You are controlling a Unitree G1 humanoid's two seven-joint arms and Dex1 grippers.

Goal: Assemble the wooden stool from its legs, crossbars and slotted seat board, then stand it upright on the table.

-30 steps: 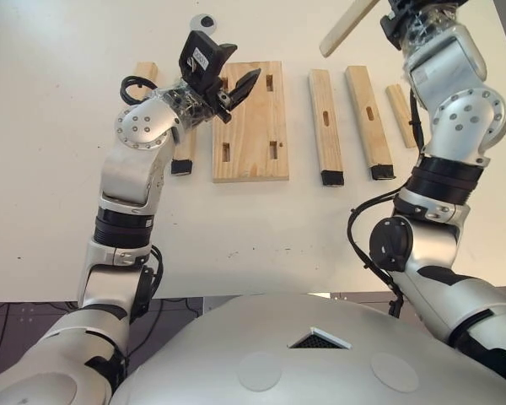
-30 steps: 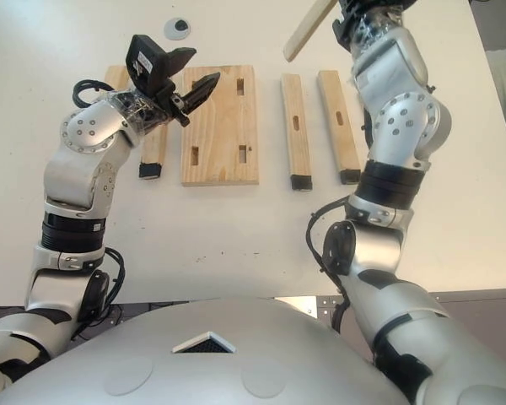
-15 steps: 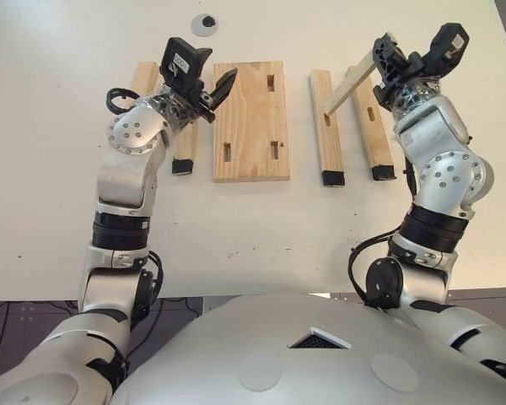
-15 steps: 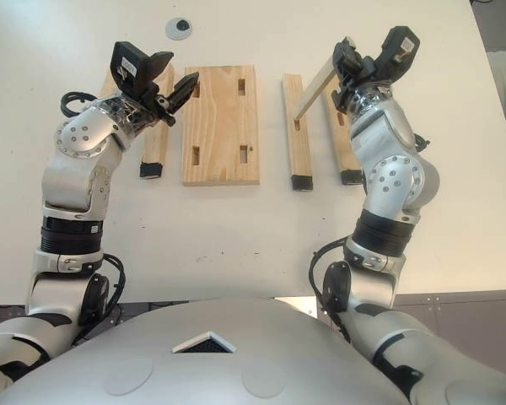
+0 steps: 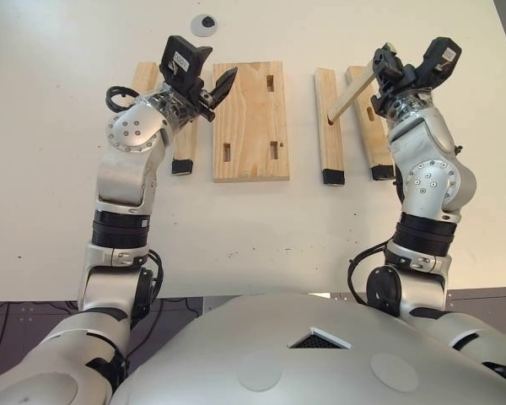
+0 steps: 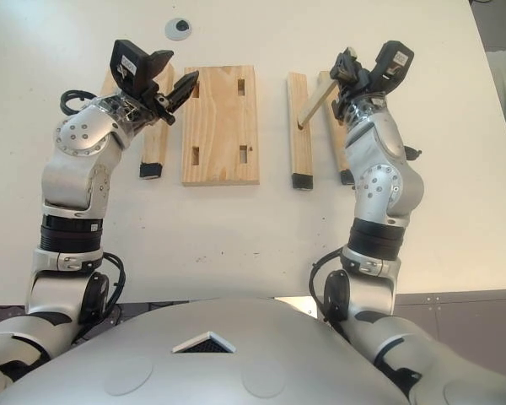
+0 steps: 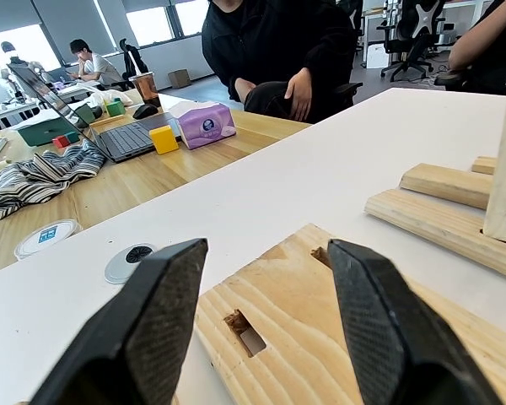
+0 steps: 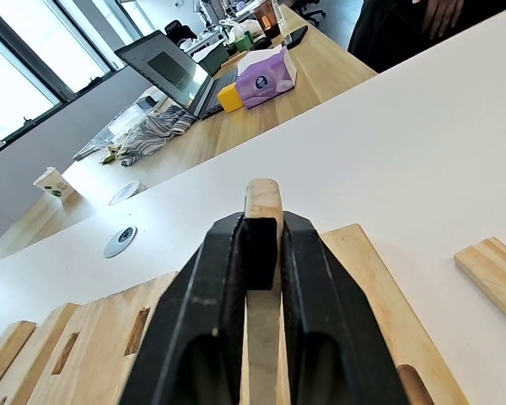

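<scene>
The slotted seat board [image 5: 249, 118] lies flat mid-table. My left gripper [image 5: 211, 82] hovers open over its far left corner, and the left wrist view shows both fingers [image 7: 160, 329] spread above the board [image 7: 320, 312]. Under that arm lie a leg with a black foot [image 5: 182, 156] and a second leg [image 5: 145, 74]. Two more legs [image 5: 328, 126] [image 5: 370, 135] lie right of the board. My right gripper [image 5: 381, 72] is shut on a crossbar [image 5: 352, 91] that slants down, its lower end at the nearer leg's slot. The right wrist view shows the pinched crossbar [image 8: 263, 202].
A grey round cap [image 5: 205, 24] sits in the table beyond the board. Another short wooden piece [image 8: 493, 270] lies at the far right. The white table has bare room in front of the parts, down to its near edge [image 5: 253, 295].
My right arm swung the crossbar down from high over the table's far side to the leg beside the board. My left gripper shifted slightly left, then held still.
</scene>
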